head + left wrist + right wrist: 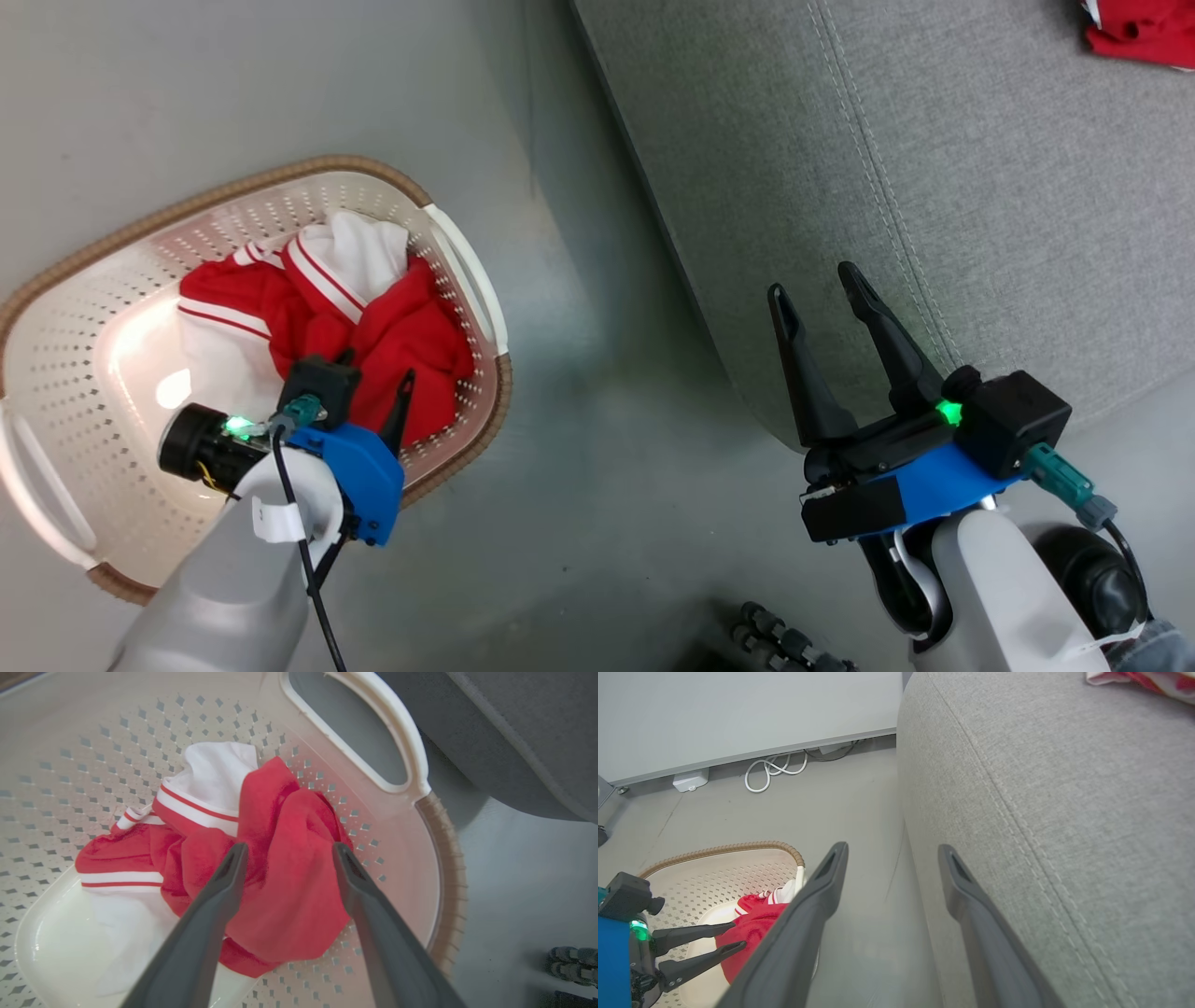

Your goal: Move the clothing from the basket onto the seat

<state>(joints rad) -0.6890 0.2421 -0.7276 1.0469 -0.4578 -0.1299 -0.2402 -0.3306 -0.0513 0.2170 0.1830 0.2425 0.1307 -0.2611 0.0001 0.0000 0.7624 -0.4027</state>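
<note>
We see a smooth grey floor (pixel 597 448). At its far edge, in the right wrist view, there is a pale grey wall panel (pixel 738 709). At the foot of this panel lie a small white box (pixel 691 780) and, to the right of it, a looped white cable (pixel 773 770).

On the left part of the floor stands the cream perforated laundry basket (pixel 75 355) with a brown woven-look rim. The clothing (pixel 411 345) lies inside it as a crumpled heap of red fabric with white panels and red-and-white stripe trim. The heap is gathered toward the side of the basket that is nearer to the seat.

A strip of bare floor separates the basket from the seat (pixel 980 187), which is covered in light grey woven fabric with a stitched seam and takes the right part of the head view. In the far right corner of the seat lies another red garment (pixel 1139 33) with a little white, well apart from both hands. At the bottom edge, between the arms, a dark ribbed object (pixel 784 644) lies on the floor; we cannot tell what it is.

The left hand (pixel 289 847) hangs over the basket with its two dark fingers wide apart, pointing down at the red heap. The tips are right at the fabric, but we cannot tell whether they touch it. Nothing is gripped between them.

The right hand (pixel 813 280) is over the front edge of the seat. Its fingers are also spread wide and it holds nothing.
</note>
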